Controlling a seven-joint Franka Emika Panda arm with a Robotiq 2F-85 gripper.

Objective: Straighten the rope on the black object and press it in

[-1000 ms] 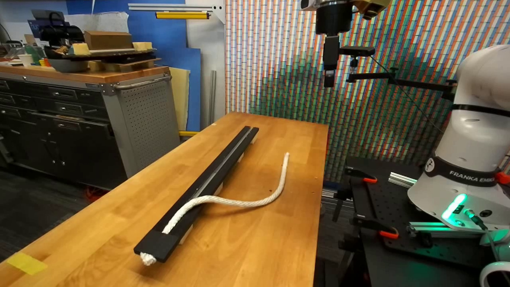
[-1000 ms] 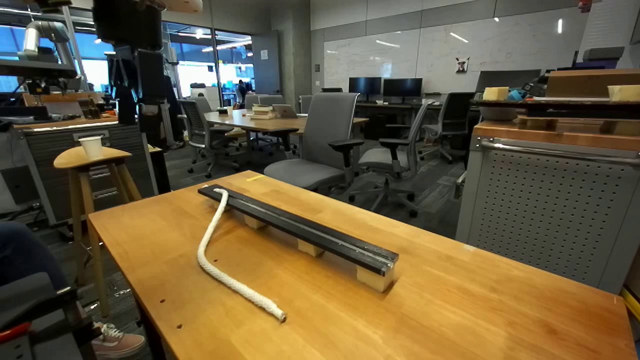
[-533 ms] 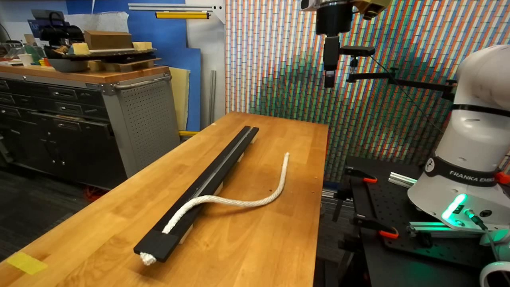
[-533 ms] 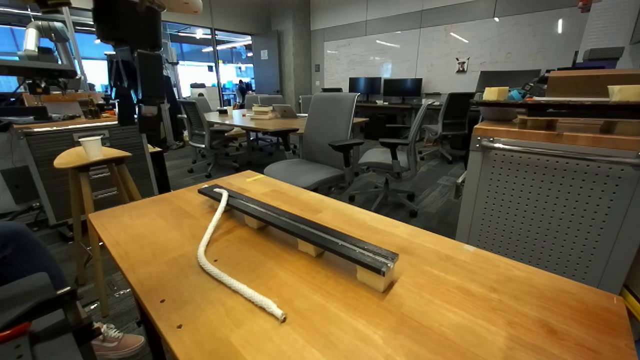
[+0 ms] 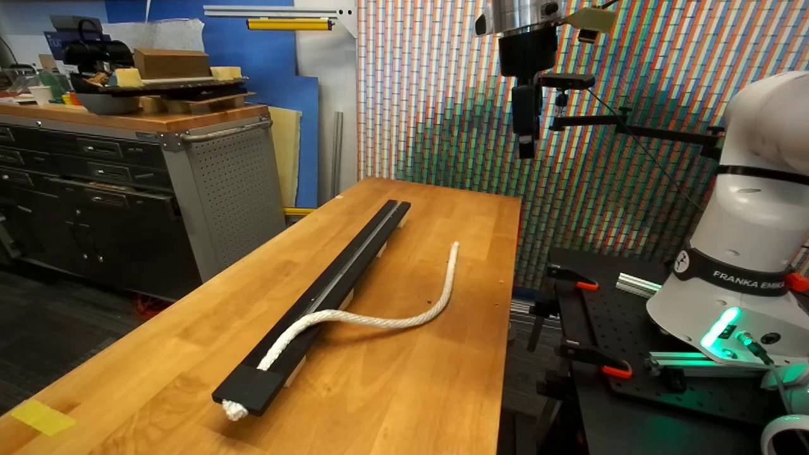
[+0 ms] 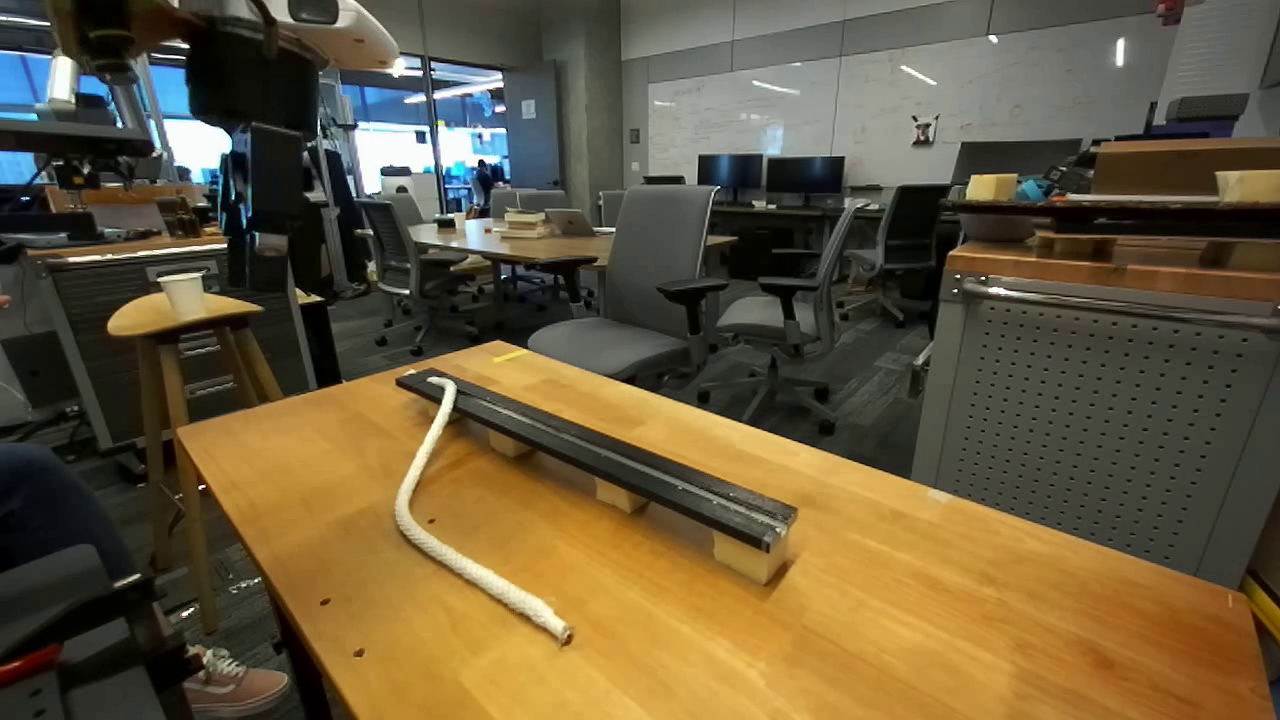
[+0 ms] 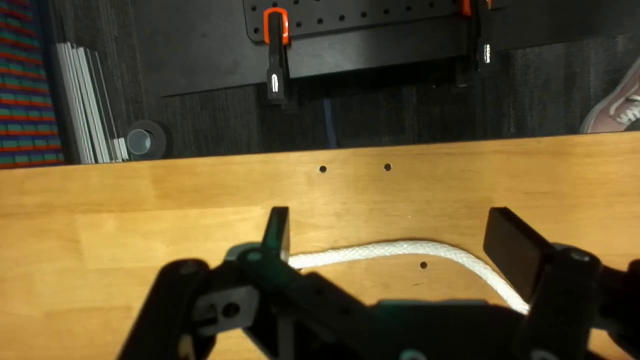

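The white rope (image 5: pixel 379 322) starts under the end piece of the black object (image 5: pixel 368 253), a long grooved rail. A short rope end pokes out past that piece. The rope leaves the groove there and curves over the table to a free end; it also shows in an exterior view (image 6: pixel 484 578). The rest of the groove holds no rope. My gripper (image 5: pixel 526 150) hangs high above the table, apart from the rope; it also shows in an exterior view (image 6: pixel 258 275). In the wrist view the gripper (image 7: pixel 390 225) is wide open and empty, with the rope (image 7: pixel 400 247) far below.
Wooden blocks (image 6: pixel 748 560) raise the rail off the wooden table (image 6: pixel 900 620). Clamps (image 7: pixel 276 60) with orange pads hold the robot's base plate beside the table. A person's shoe (image 7: pixel 617 110) is near the table edge. A drawer cabinet (image 5: pixel 234 189) stands behind.
My gripper has moved down a little and its wrist has tilted slightly. The rope and the black object have not moved.
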